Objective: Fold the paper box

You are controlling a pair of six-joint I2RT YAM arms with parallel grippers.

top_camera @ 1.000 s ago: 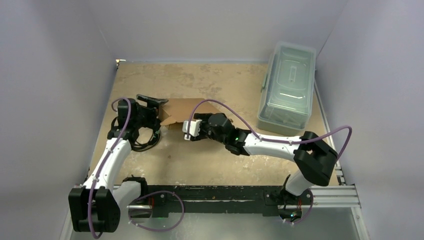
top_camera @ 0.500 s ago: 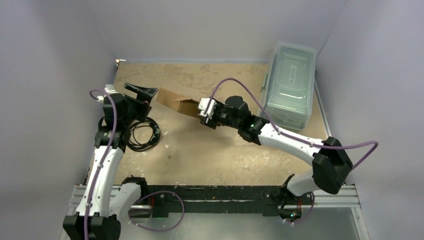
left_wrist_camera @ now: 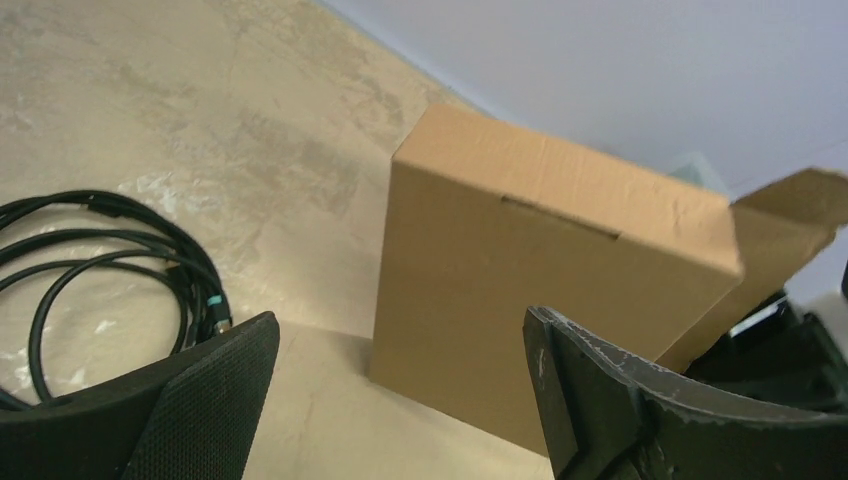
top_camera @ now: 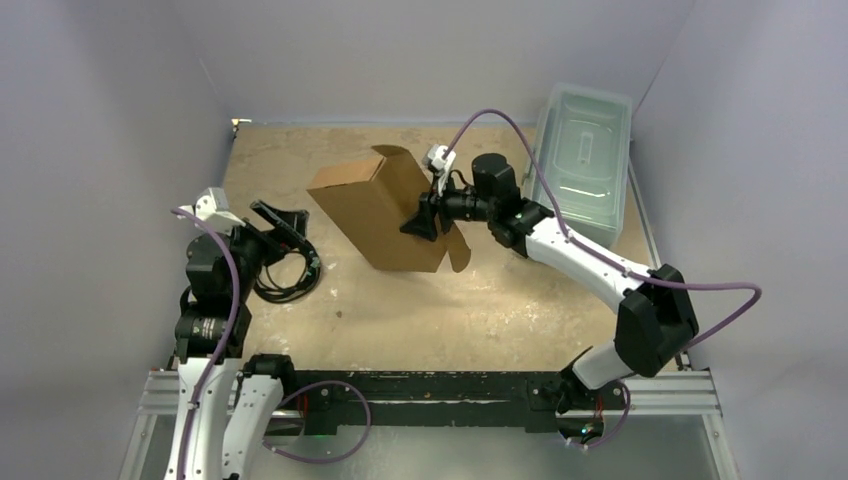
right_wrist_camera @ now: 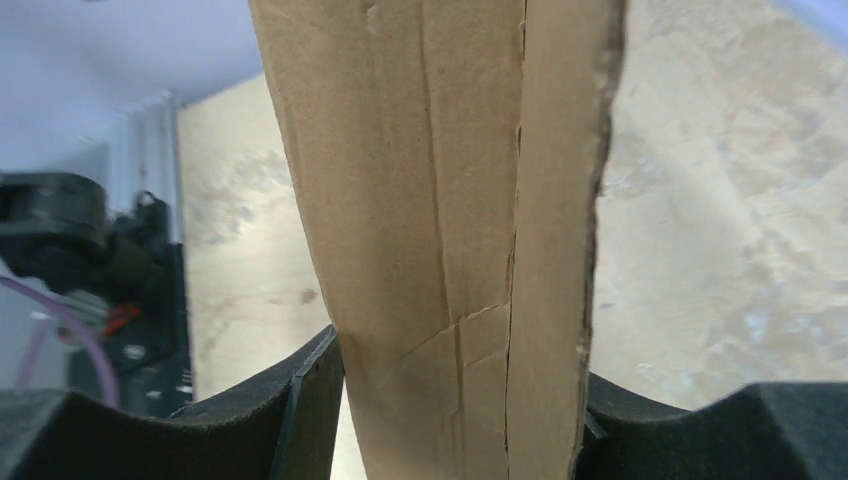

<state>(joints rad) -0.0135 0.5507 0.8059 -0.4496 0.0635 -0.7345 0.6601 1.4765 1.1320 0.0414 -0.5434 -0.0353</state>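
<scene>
The table (top_camera: 400, 310) filled the scene, a tan, mottled, worn-looking slab running back to pale walls. At its far right edge sat the clear plastic bin (top_camera: 580, 175), long and round-cornered with its lid on, its near end partly hidden behind the right arm.

And there was the paper box (top_camera: 375, 205), plain brown corrugated cardboard, up on edge and tilted at mid-table, between the two arms and much nearer the right one. From above it read as a shallow rectangular slab with a flap standing open at its far end and a rounded tab hanging at the near right corner. The left wrist camera caught the paper box (left_wrist_camera: 520, 290) as a flat smooth face with a thin slot along the top fold. Whether its lowest edge touched the table could not be told.

The right gripper (top_camera: 425, 215) was clamped on the box's right edge. Up close, the cardboard (right_wrist_camera: 430, 200) showed two layers, creased and with a ragged cut edge, squeezed between the black padded fingers (right_wrist_camera: 300, 400), its top cut off by the frame.

The left gripper (top_camera: 280, 222) stood well apart at the table's left, its fingers (left_wrist_camera: 620, 400) spread wide with nothing between them.

Beside it lay a coil of black cable (top_camera: 285, 272), thin and looped, partly cropped in the left wrist view.
</scene>
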